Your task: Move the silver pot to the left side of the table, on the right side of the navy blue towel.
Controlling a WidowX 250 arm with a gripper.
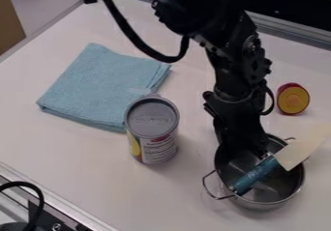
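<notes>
the claw point(246, 149) is held low at the right of the view, pointed down over the far left part of the rim of the silver pot point(263, 203), with its lower end reaching into the pot's mouth. how far the claw is opened cannot be told, nor can it be told whether the rim is gripped. the pot is set upright at the lower right of the white table point(161, 194), well apart from the towel. one loop handle point(208, 182) is turned toward the lower left, and another is partly seen at the far right of the rim. a spatula point(260, 173) is laid aslant in the pot, its teal grip down inside and its cream blade stuck out over the right rim. beyond the pot, near the arm, a round toy point(293, 99) with a yellow face and a dark red edge is stood on its side. to the left of the pot, a can point(154, 131) with a grey lid is stood upright, just beside the near right corner of the towel; whether the two are touching cannot be told. farther left, the towel point(100, 87), light blue rather than navy, is spread flat in a folded square.
</notes>
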